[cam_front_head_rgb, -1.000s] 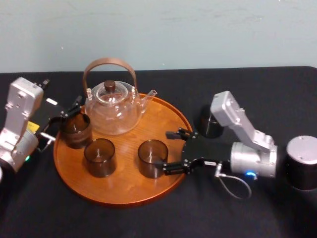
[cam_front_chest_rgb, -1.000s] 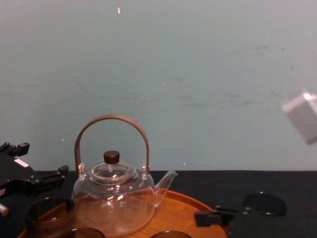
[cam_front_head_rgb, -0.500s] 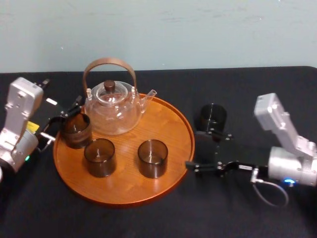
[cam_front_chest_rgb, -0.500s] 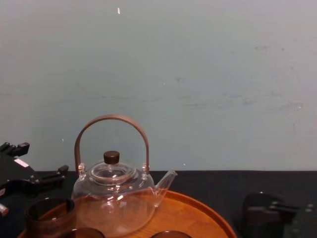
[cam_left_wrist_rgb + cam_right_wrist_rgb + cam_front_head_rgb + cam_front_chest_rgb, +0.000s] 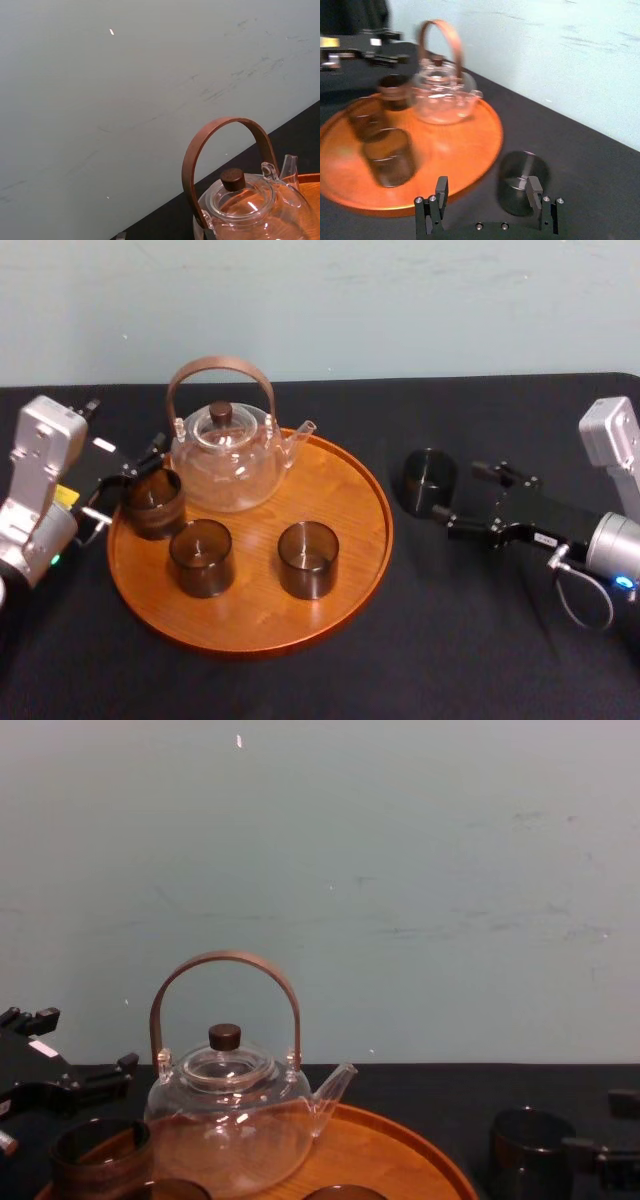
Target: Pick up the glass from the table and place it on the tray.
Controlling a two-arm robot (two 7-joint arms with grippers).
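- The glass (image 5: 430, 478) stands on the table (image 5: 480, 660), right of centre, just beside the tray (image 5: 250, 625).
- The right gripper (image 5: 459, 490) gapes wide and empty, just right of the glass.
- The glass is probably light, slick and breakable, so pinch gently across its walls.
- The left gripper (image 5: 122, 480) idles at the left edge.

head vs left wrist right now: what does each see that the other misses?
Head, not left wrist: the glass on the table, three glasses on the tray, the open right gripper beside that glass, the left gripper at the tray's left edge. Left wrist, not head: more wall, up to a white speck. Both: the teapot, the tray's rim, the black table.
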